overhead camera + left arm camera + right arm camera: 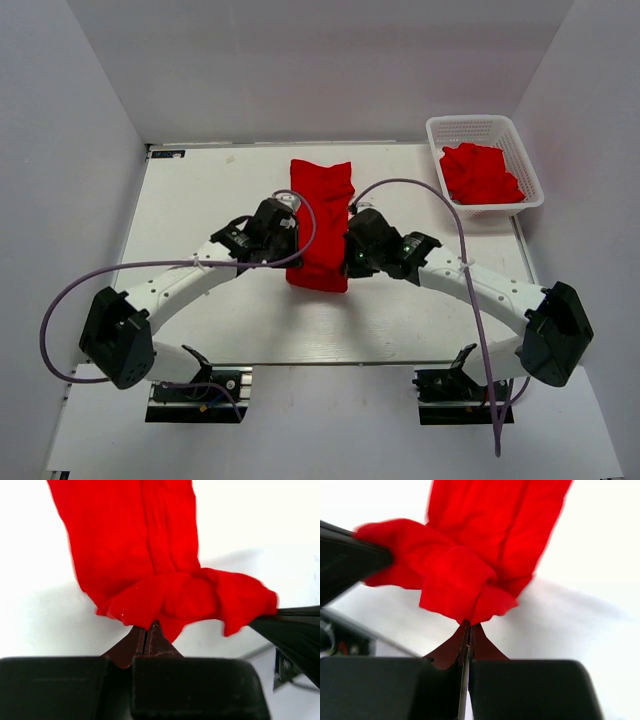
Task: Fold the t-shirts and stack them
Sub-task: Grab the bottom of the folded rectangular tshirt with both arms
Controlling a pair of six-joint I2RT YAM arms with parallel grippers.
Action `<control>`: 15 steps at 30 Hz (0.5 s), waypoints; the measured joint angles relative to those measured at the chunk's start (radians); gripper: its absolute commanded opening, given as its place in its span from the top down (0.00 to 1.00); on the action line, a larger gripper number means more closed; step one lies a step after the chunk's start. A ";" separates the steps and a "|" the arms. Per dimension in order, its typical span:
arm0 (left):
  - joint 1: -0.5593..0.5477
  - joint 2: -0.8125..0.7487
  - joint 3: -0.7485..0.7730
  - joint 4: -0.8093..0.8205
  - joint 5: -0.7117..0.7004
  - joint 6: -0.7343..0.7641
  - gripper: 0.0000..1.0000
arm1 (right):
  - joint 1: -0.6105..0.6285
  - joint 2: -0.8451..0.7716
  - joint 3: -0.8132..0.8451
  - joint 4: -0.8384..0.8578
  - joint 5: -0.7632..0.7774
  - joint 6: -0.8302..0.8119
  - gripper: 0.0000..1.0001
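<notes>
I have both sets of jaws pinched shut on the near end of one red t-shirt point(320, 210).

Through the left wrist camera the left jaws meet tip to tip with a bunched fold of the t-shirt point(175, 597) caught in them. The right wrist camera shows the right jaws just as tightly closed on a wad of the same cloth point(470, 575). From overhead, the two sets of jaws flank the t-shirt from either side, and it runs away from me as a long narrow strip at mid-desk point(200, 190). At the far right corner a white basket point(437, 127) holds the other t-shirts point(480, 172) in a crumpled heap, well apart from both arms.
</notes>
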 measured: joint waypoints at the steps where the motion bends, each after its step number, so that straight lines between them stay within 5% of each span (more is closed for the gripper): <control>1: 0.016 0.022 0.023 0.000 -0.005 0.013 1.00 | -0.019 0.011 0.013 -0.008 0.008 -0.011 1.00; 15: 0.224 0.407 0.357 0.029 0.101 0.172 1.00 | -0.240 0.247 0.207 0.085 -0.072 -0.129 1.00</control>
